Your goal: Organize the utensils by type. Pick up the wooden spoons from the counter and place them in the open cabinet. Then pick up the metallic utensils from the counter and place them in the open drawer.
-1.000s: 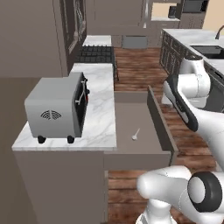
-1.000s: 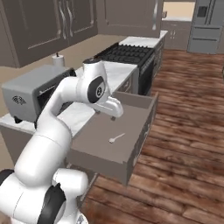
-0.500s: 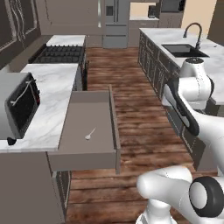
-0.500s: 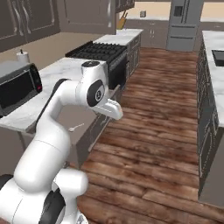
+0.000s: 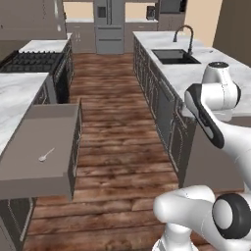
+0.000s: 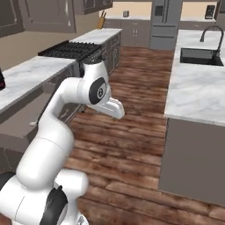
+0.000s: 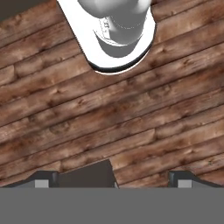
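The open drawer point(image 5: 29, 147) juts from the left run of base cabinets, and one small silver metallic utensil point(image 5: 46, 155) lies on its flat bottom. The white marble counter point(image 5: 14, 95) runs behind it. My gripper point(image 7: 113, 178) points down at the wooden floor, its two fingertips point(image 7: 42, 178) wide apart with nothing between them. In the right base view the hand point(image 6: 115, 110) hangs over the aisle floor, to the right of the drawer point(image 6: 19, 119). The wooden spoons are out of view.
A black stove point(image 5: 29, 61) sits past the counter. A marble island point(image 5: 196, 73) with a sink point(image 5: 174, 55) lines the right side. A wood-floor aisle point(image 5: 117, 127) runs between them toward a fridge point(image 5: 109, 24).
Both base views have swung right, so the camera moved: the toaster oven slid out of the picture and the drawer shifted to the left edge. The gripper stays open.
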